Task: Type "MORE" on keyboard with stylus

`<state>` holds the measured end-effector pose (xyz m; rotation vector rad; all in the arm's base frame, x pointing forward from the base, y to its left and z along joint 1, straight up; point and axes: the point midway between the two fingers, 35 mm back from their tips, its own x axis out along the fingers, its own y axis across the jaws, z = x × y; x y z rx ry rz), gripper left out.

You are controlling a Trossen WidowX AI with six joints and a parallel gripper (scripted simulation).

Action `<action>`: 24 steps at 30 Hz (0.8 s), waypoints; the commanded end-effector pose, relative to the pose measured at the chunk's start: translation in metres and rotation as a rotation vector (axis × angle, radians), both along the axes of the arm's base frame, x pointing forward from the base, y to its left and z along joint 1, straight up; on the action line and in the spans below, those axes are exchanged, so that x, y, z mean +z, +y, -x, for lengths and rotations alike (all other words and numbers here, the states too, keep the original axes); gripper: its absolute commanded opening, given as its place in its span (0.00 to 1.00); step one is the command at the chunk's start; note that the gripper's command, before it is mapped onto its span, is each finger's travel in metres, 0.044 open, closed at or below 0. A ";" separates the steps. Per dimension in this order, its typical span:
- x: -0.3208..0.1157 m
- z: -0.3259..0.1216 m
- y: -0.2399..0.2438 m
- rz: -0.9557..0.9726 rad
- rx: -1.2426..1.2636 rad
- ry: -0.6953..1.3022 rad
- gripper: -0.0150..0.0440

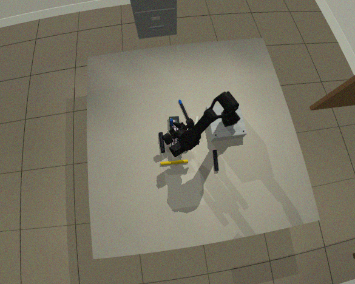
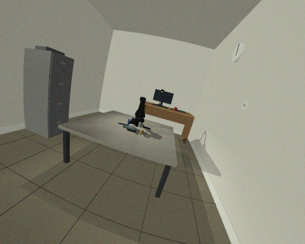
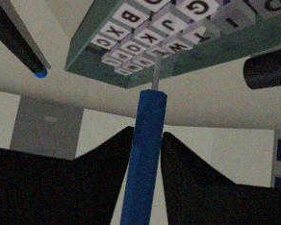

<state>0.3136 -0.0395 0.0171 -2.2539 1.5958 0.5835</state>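
My gripper (image 1: 173, 124) (image 3: 147, 136) is shut on the blue stylus (image 1: 171, 121) (image 2: 128, 121) (image 3: 146, 159). In the wrist view the stylus stands between the black fingertips, with its thin grey tip pointing to the keyboard. The keyboard (image 1: 173, 118) (image 2: 129, 127) (image 3: 98, 73) has a green frame and white keys with dark letters, and the arm covers part of it in the top view. The tip ends among the keys, beside the W key (image 3: 178, 47), and partly covers a letter there. I cannot tell whether it touches or presses a key. The M, O, R and E keys cannot be read surely.
A black pen with a blue end (image 1: 184, 110) (image 3: 19, 43) lies beside the keyboard. A black rod (image 1: 161, 142) (image 3: 269, 68) lies along its other side. A yellow marker (image 1: 174, 162) (image 2: 141, 132) lies near the keyboard's end. Another black rod (image 1: 215, 160) lies near the arm's base.
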 end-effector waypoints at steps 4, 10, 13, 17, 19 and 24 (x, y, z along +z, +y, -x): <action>-0.001 0.000 0.000 0.001 0.002 0.001 0.39; -0.001 0.000 0.000 0.001 0.002 0.001 0.39; 0.004 0.000 0.000 0.001 0.002 0.001 0.39; 0.020 0.000 0.000 0.001 0.002 0.001 0.39; 0.029 0.000 0.000 0.001 0.002 0.001 0.39; 0.036 0.000 0.000 0.001 0.002 0.001 0.39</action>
